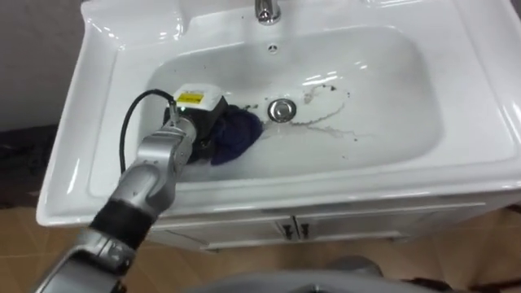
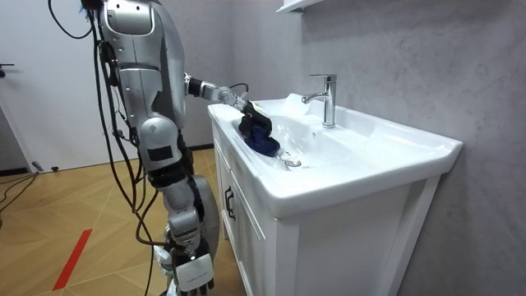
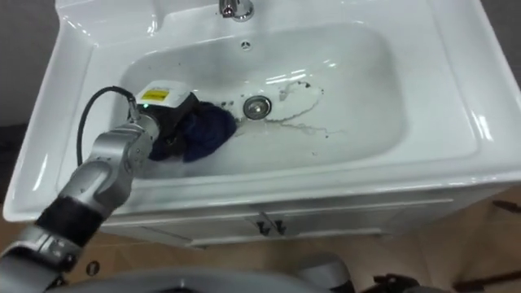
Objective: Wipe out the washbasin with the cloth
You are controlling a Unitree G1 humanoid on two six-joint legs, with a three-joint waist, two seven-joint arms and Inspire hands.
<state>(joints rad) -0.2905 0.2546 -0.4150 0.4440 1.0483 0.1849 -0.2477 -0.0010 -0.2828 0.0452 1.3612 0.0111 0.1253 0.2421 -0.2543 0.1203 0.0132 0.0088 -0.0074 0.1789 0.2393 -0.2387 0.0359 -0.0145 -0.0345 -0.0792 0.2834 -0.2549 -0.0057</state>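
Fingers [image 1: 208, 133] of the left hand [image 1: 195, 120] curl round a blue cloth [image 1: 238, 135] at the left of the basin [image 1: 391, 77], beside the drain [image 1: 282, 110]; judging by the dark streaks [image 1: 330, 124] right of it, most wiping remains.

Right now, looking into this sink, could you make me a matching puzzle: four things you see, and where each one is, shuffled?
Things
1. dark blue cloth
2. drain
3. faucet
4. dirty streaks

Places
A. at the back rim of the basin
B. in the middle of the bowl's floor
C. just right of the drain
D. gripped by the left hand, left of the drain

Pairs: 1-D, 2-B, 3-A, 4-C
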